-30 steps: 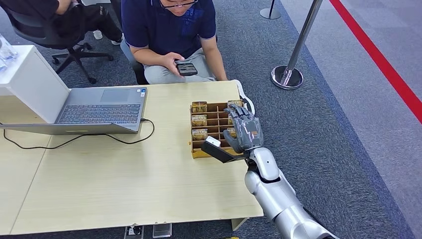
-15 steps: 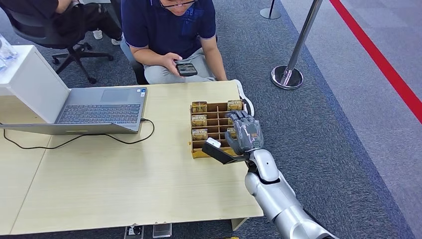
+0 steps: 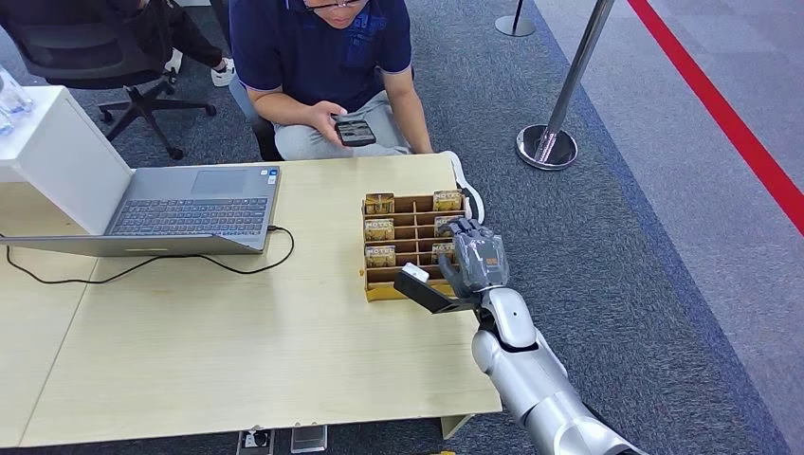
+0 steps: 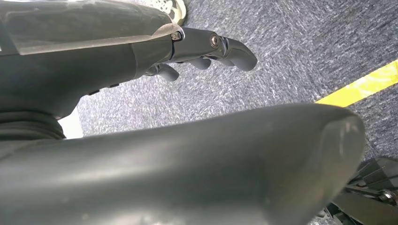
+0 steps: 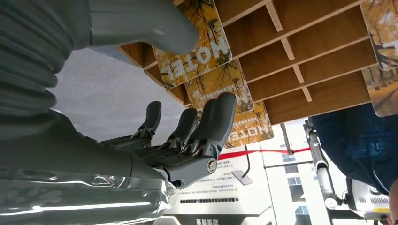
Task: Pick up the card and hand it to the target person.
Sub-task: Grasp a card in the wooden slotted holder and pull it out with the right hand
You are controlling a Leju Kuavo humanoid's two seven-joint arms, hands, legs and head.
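My right hand (image 3: 471, 265) hovers over the card rack (image 3: 398, 248) on the counter (image 3: 237, 351), fingers apart, holding nothing. Step: reaching. Next: pinch one card (image 5: 195, 51) cleanly.

The right hand (image 3: 471, 268) has drawn back along the card rack (image 3: 413, 245).

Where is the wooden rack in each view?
Head view: the rack stands on the table's right part, in front of the person.
Left wrist view: not in it; the camera faces carpet.
Right wrist view: the rack lies just beyond the fingers, with cards in it.
Shared landmark: the right hand, at the rack.
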